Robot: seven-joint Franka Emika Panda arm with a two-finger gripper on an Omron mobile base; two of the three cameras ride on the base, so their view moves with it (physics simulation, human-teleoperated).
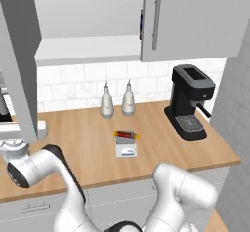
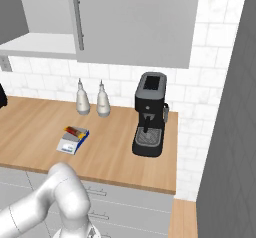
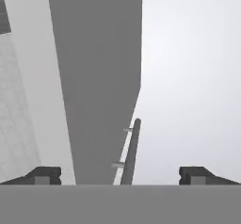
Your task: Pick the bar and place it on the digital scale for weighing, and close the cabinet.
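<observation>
So the bar (image 1: 126, 134) is already sitting on top of the digital scale (image 1: 126, 149), out in the middle of the wooden counter (image 1: 83, 143). Using the scale as the reference: two pale bottles (image 1: 107, 101) stand behind it against the tiled wall, and the black coffee machine (image 1: 189, 102) is off to its right. The bar's wrapper is yellow-orange with a red-brown middle, but any print on it is way too small to read. Same goes for the scale's front display, it's just a bluish smudge.

The cabinet (image 1: 190, 19) hangs above and behind the scale. Its right door is shut, with a long thin vertical handle (image 1: 156, 17). The left door (image 1: 19, 65) is swung wide open, edge-on, up and left of the scale.

In the hand view, the gripper (image 3: 120, 176) is spread wide with nothing between its fingertips (image 3: 43, 175), pointing at the edge of a grey door and a handle.
</observation>
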